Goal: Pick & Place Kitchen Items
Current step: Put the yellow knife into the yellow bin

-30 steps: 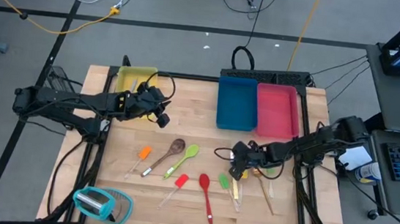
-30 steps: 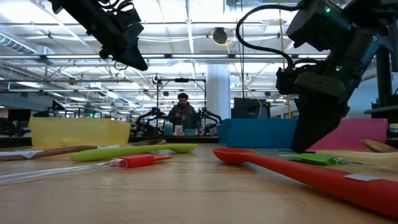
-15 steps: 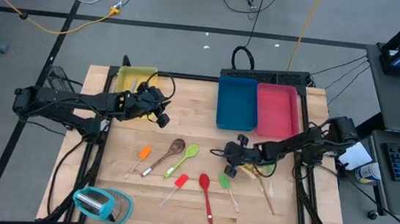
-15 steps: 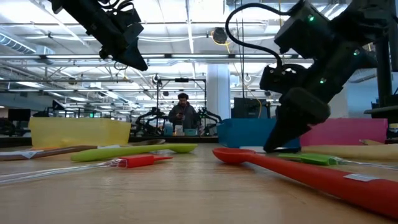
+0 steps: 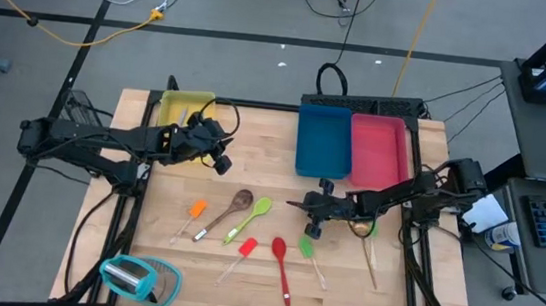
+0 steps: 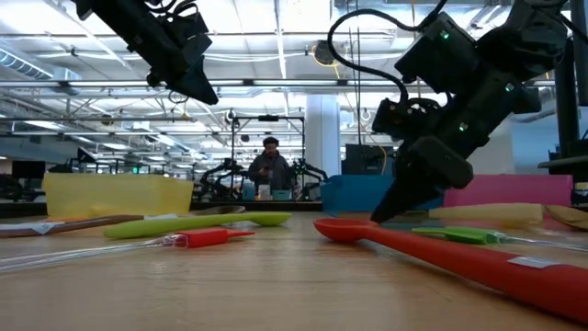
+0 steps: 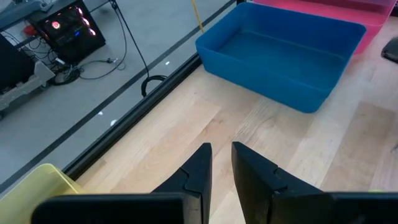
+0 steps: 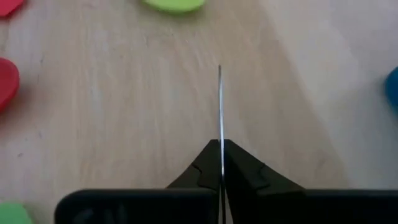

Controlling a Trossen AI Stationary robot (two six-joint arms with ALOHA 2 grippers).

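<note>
Fingers (image 8: 239,169) of the right gripper (image 8: 221,163) pinch a thin, stiff, light metal utensil (image 8: 220,106) edge-on above the bench (image 8: 124,112); slippery, so grip firmly mid-handle.

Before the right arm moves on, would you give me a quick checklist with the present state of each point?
1. Right gripper shut on the thin silver utensil: ok.
2. Only that utensil between its fingers: ok.
3. Utensil lifted off the table: cannot tell.
4. Blue tray has room: ok, it looks empty.
5. Left gripper out of the way: ok, it hovers by the yellow tray, holding nothing.
6. Green spatula apart from the right gripper: cannot tell, they are close.
</note>
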